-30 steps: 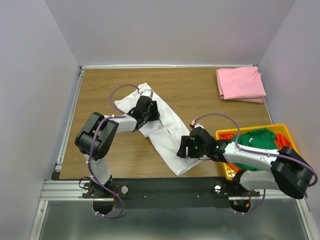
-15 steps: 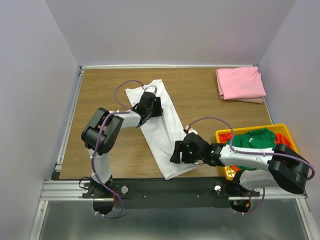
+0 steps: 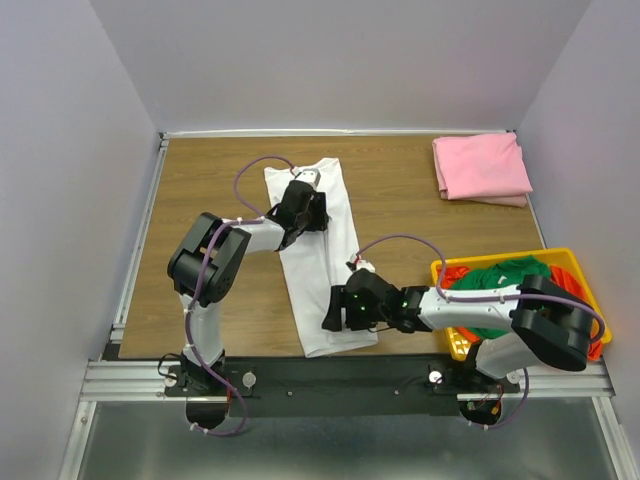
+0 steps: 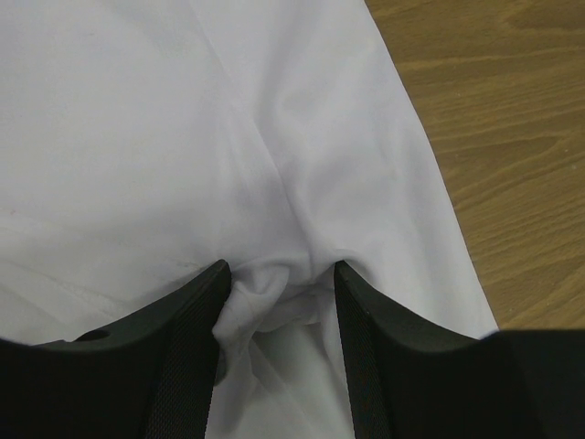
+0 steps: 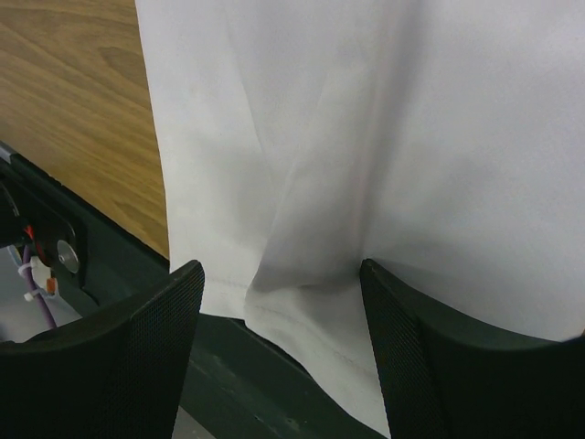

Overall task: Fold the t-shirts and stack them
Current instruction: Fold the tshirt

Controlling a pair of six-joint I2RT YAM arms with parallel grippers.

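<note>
The white t-shirt lies folded into a long narrow strip, running from the table's middle back to its front edge. My left gripper is at its far end, and in the left wrist view its jaws stand part open around a bunched fold of the white cloth. My right gripper is at the near end with its jaws wide apart over the hem of the white cloth. The pink t-shirt lies folded at the back right. The green t-shirt and the orange one lie in the basket.
The yellow plastic basket stands at the front right, beside my right arm. The shirt's hem overhangs the black front rail. Bare wood shows left of the shirt, and walls close in the table.
The right gripper has moved left and the white shirt has swung with it from a diagonal to nearly straight front to back, its near end now at the front edge.
</note>
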